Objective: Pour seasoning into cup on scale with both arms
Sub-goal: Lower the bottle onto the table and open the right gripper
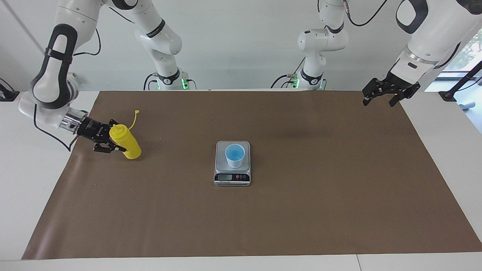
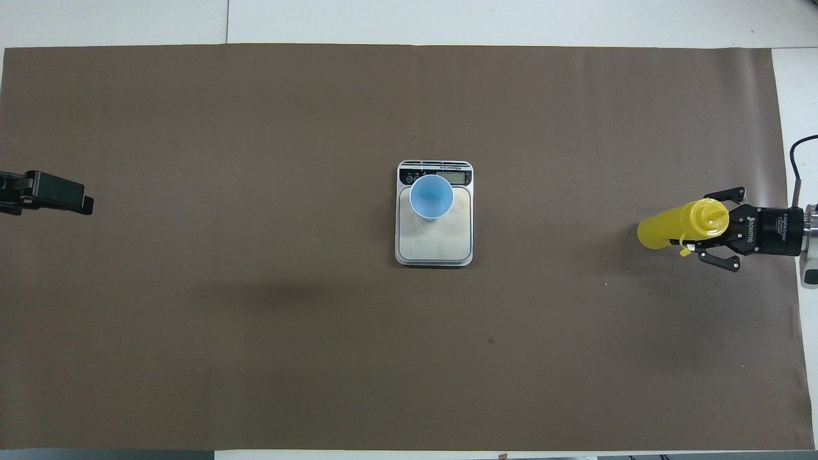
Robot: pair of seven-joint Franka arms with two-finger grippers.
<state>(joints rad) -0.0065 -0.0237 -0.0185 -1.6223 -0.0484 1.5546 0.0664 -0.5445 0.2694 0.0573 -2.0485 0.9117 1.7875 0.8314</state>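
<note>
yellow seasoning (image 1: pixel 126 142) bottle standing up on the worktop (image 1: pixel 301 210) at the right arm's end, tall way pointing up, cap hanging off on its string. right claw (image 1: pixel 107 145) low and level beside it, fingers apart around the bottle's top part, maybe not squeezing yet. blue cup (image 1: pixel 234 155) on the scale (image 1: pixel 232 177) in the middle, well apart from the bottle, toward the left arm's end. left claw (image 1: pixel 388 94) waiting high at its own end, fingers apart, holding nothing.
</note>
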